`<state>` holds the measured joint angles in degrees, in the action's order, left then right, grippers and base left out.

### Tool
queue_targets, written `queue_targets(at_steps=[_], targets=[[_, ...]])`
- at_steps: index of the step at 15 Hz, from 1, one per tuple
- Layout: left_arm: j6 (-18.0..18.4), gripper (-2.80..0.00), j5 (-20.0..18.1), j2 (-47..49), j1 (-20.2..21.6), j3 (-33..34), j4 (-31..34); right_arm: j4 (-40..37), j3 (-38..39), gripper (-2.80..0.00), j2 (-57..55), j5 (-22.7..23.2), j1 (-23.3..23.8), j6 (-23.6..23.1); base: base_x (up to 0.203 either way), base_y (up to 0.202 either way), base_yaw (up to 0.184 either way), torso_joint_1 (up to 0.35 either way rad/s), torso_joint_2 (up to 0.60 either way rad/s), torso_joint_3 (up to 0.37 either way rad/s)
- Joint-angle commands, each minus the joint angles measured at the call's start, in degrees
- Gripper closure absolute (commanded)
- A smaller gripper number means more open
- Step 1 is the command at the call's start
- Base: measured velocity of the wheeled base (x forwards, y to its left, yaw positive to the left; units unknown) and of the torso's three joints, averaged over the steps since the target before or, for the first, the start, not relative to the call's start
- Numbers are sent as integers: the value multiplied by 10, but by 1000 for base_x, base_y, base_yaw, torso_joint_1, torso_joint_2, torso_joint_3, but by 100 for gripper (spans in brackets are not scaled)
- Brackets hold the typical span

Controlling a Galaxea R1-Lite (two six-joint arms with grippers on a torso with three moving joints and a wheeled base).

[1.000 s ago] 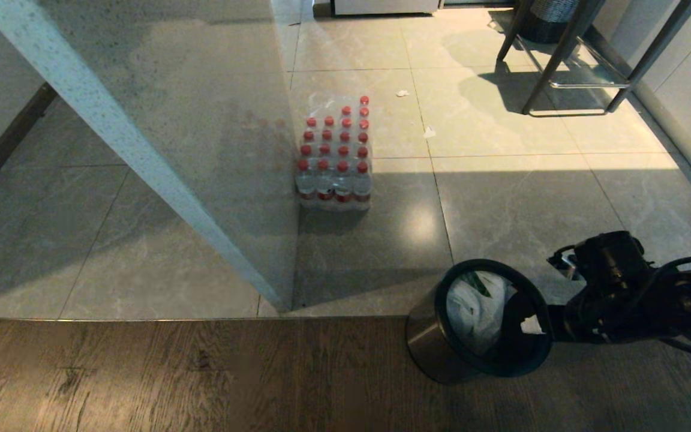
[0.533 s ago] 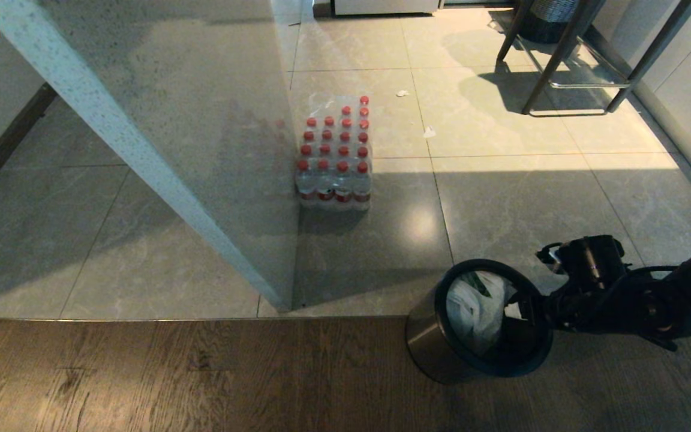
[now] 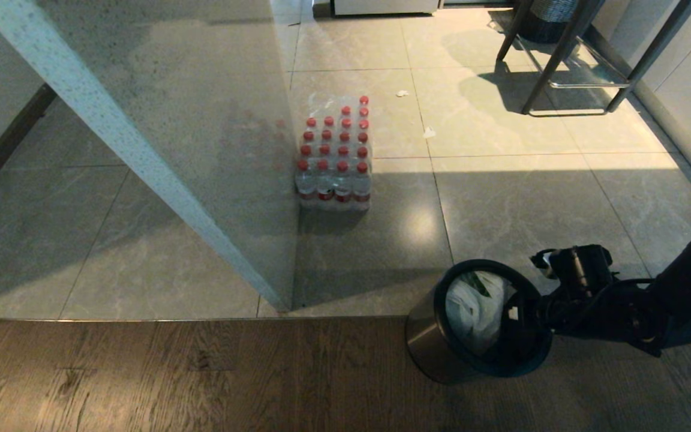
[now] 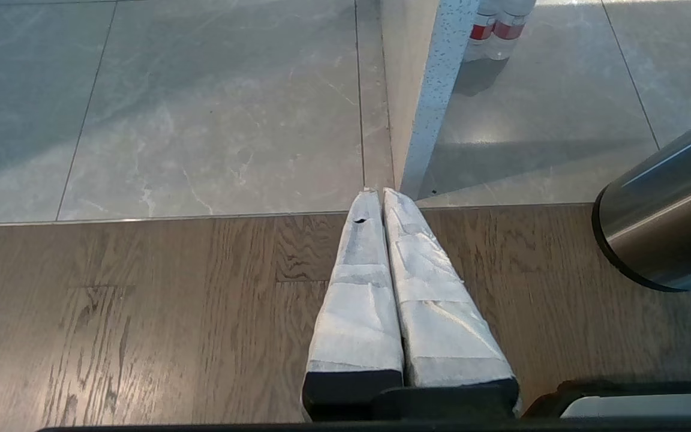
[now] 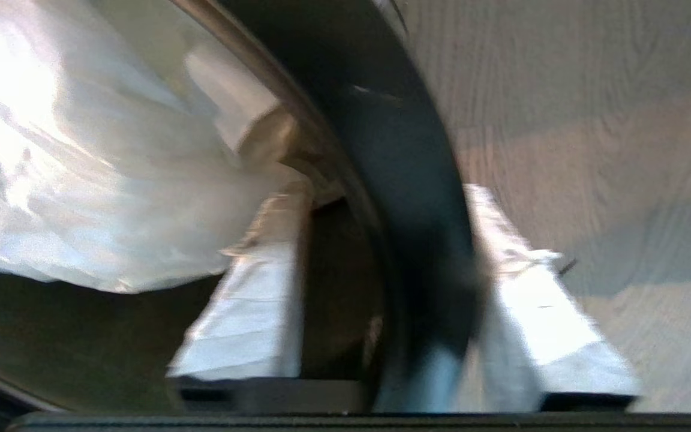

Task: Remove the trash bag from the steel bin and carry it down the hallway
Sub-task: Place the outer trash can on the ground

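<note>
Bag still in the bin as the right arm takes hold of the rim

The trash bag [image 3: 470, 309] lies inside the steel bin [image 3: 426, 339]; the right gripper [image 5: 381, 264] straddles the black rim, one finger inside, one outside, apart. Lifting and the hallway carry remain. The left gripper [image 4: 379, 198] hangs pressed together over the wood floor [image 3: 141, 378].

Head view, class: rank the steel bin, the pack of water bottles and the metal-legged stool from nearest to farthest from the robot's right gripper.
1. The steel bin: the right gripper straddles its black rim on the side away from the pillar.
2. The pack of water bottles: on the tiles beyond the bin, beside the pillar.
3. The metal-legged stool: at the far top of the view, by the cabinets.
</note>
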<state>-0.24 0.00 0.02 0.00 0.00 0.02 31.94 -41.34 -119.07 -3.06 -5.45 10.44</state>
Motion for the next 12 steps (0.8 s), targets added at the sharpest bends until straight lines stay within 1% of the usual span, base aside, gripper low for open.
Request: queue_targets(at_steps=[1,4,12], targets=[[0,0,0,1,0,0,0,-5,10,0,27,0,-1,1,0,0,0,0,0,0],[0,0,0,1,0,0,0,-32,11,0,66,-11,-1,1,0,0,0,0,0,0],[0,0,0,1,0,0,0,-210,-3,0,285,-15,0,4,0,0,0,0,0,0]])
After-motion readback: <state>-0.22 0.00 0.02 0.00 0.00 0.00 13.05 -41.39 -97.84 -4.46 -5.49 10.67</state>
